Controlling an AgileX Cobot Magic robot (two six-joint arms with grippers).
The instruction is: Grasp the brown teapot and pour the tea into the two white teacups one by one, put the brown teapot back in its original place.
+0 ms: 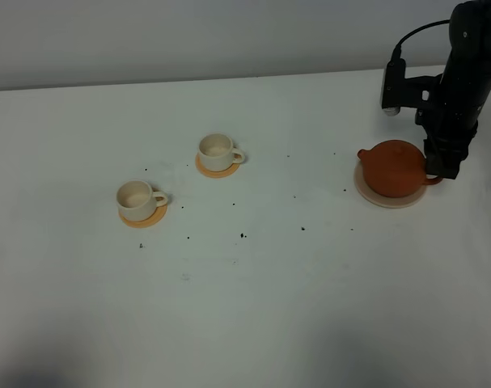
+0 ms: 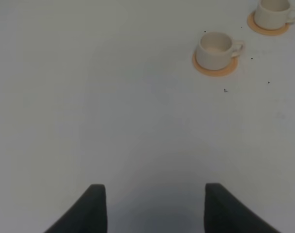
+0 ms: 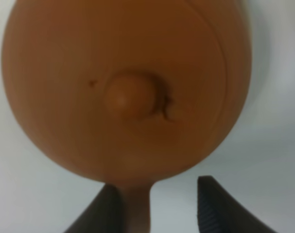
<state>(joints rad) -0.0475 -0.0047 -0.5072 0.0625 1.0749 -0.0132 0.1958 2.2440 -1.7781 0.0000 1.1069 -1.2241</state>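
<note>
The brown teapot sits on the pale beige disc at the right of the table, spout to the left. My right gripper is down at its loop handle. In the right wrist view the teapot fills the frame, and the handle stands between the open fingers of the gripper, against one finger and apart from the other. Two white teacups stand at the left on orange coasters. My left gripper is open and empty over bare table, with both cups ahead.
Small dark specks are scattered over the white table. The table's far edge meets a grey wall. The right arm and its cable rise above the teapot.
</note>
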